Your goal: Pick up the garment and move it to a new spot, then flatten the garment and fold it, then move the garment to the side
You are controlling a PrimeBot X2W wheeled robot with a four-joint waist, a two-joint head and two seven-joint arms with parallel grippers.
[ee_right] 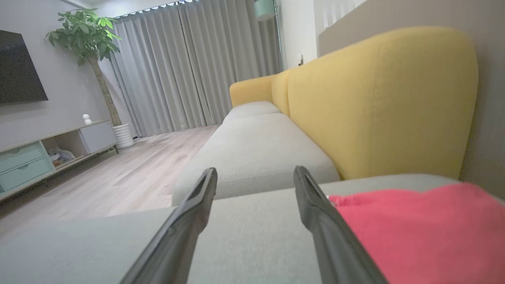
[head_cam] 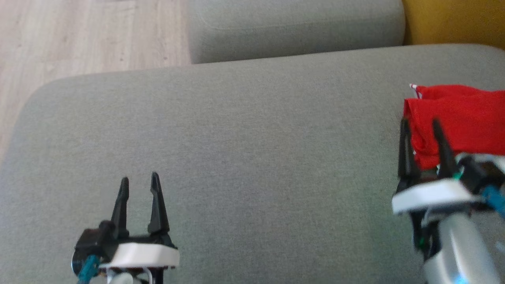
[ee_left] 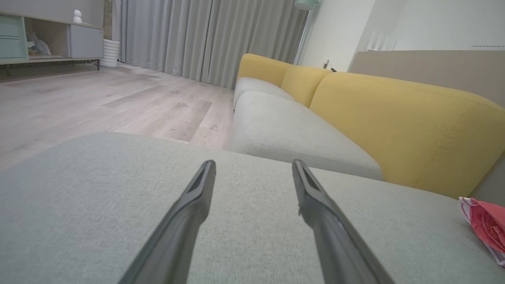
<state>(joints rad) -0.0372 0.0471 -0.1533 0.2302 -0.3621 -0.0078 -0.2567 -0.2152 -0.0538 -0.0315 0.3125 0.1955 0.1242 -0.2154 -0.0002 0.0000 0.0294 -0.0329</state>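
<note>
Nearest in the head view is the left gripper [head_cam: 139,177], low on the left, its fingers spread and holding nothing above the bare cushion [head_cam: 252,138]. The right gripper [head_cam: 420,122] is on the right, also spread. Its fingers lie across the left edge of the red garment [head_cam: 465,114], which looks folded and sits at the cushion's right side.

In the left wrist view the garment [ee_left: 487,225] is well apart from the fingers.

In the right wrist view there is only cushion between the fingers. One finger is just beside the garment [ee_right: 414,228]; whether it touches, I cannot tell.

The risk, I think, is this finger: if the arm moves low, it may catch the edge and open the fold.
</note>
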